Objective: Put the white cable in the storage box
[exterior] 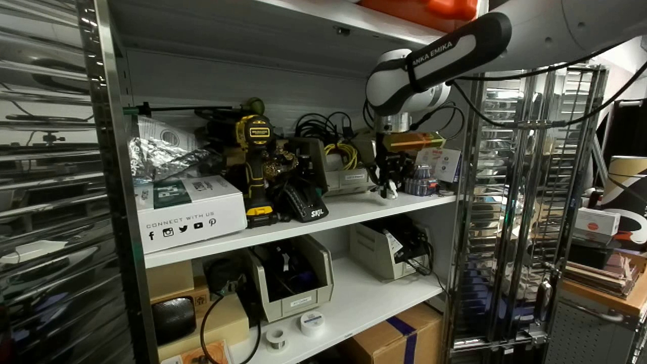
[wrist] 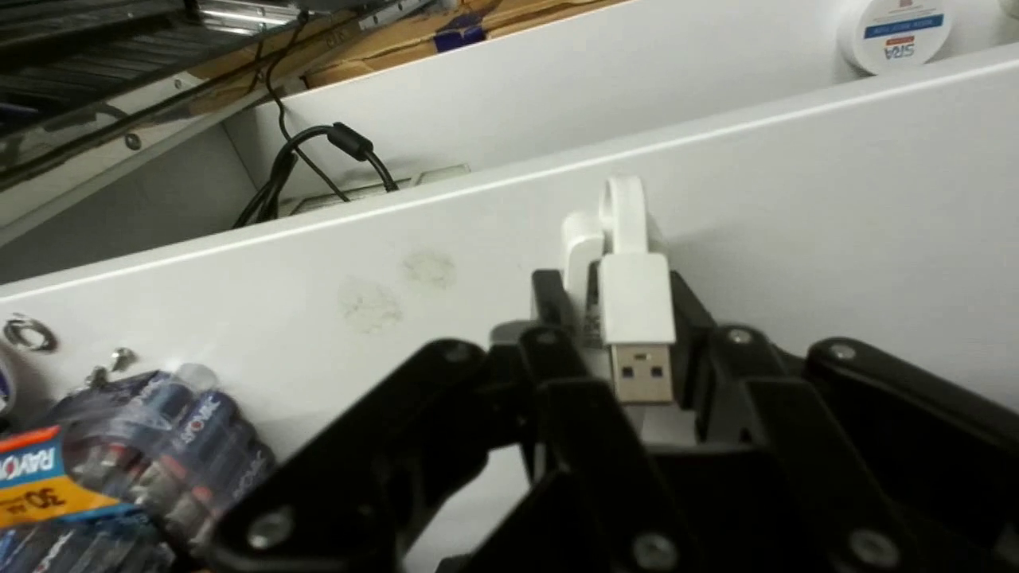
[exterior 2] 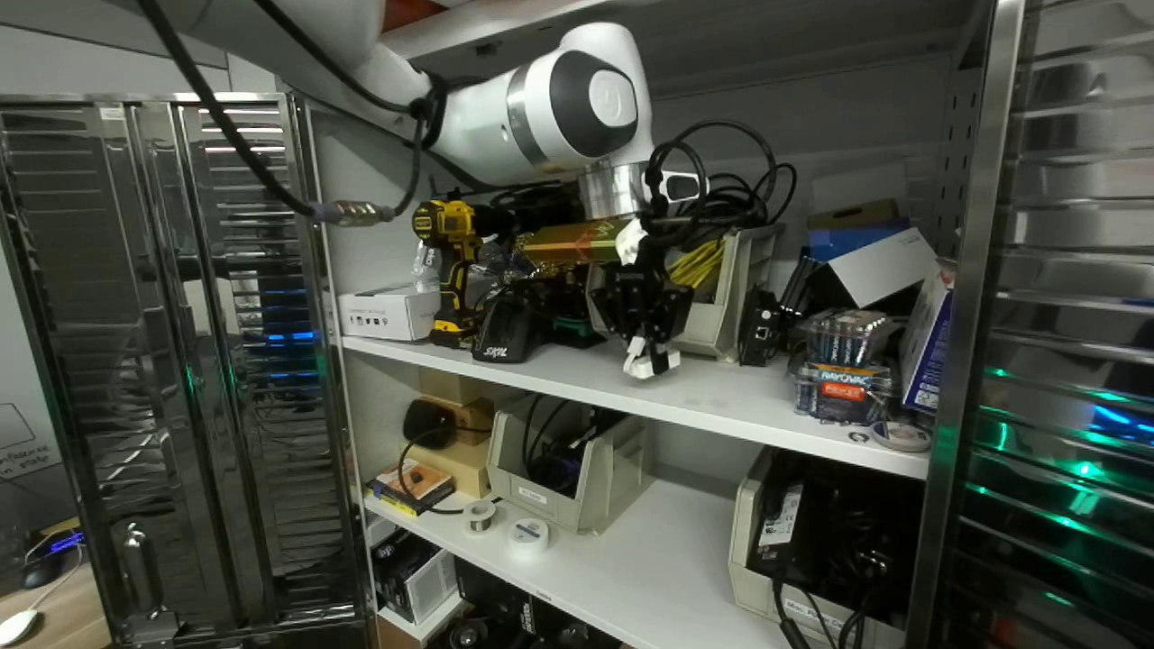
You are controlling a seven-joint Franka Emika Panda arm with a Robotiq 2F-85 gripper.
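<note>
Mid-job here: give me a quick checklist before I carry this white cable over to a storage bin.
1. Grip on the white looped USB cable: ok; it is pinched in the black jointed gripper.
2. Cable off the flat white upper shelf: cannot tell; any contact underneath is hidden.
3. Destination settled: cannot tell; the off-white plastic upper bin and two similar lower bins could all fit.
4. Drop space in the upper bin: not ok; the coiled yellow cable seems to crowd its opening.
5. Clearance between gripper and clear-wrapped battery pack: ok; they stand apart in an exterior view.
</note>
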